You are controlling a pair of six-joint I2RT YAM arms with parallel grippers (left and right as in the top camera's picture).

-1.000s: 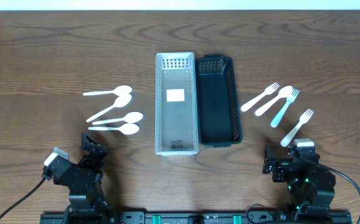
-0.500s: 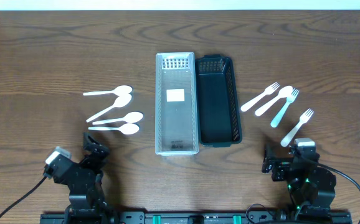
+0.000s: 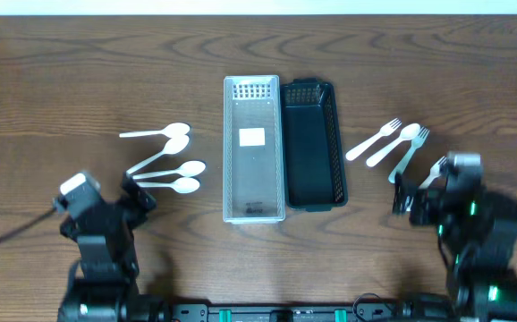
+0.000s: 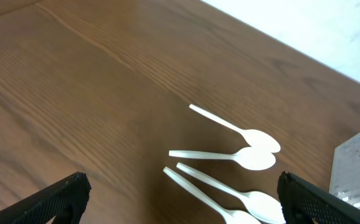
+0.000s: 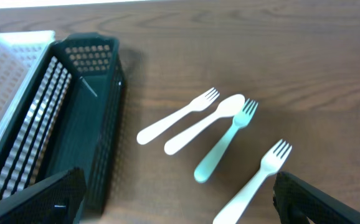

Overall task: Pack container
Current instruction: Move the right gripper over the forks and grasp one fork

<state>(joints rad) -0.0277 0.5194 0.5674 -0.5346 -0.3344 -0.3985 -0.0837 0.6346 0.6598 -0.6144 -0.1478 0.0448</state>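
Note:
A clear plastic tray (image 3: pixel 226 152) and a black basket (image 3: pixel 340 152) stand side by side at the table's middle, both empty. Several white spoons (image 3: pixel 171 170) lie to their left. A white fork (image 3: pixel 375 140), a white spoon (image 3: pixel 394 145), a pale green fork (image 3: pixel 410 152) and another white fork (image 3: pixel 436 170) lie to the right. My left gripper (image 3: pixel 138 193) is open and empty just short of the spoons (image 4: pixel 230 155). My right gripper (image 3: pixel 402 193) is open and empty over the handle end of the nearest white fork (image 5: pixel 255 180).
The right wrist view shows the black basket (image 5: pixel 108 143) and the clear tray (image 5: pixel 5 68) to the left of the forks. Bare wooden table surrounds everything. The table's far edge meets a white surface (image 4: pixel 329 31).
Both arms have lifted from their rest at the near edge and moved forward, the left toward the spoons, the right toward the forks. No utensil has moved.

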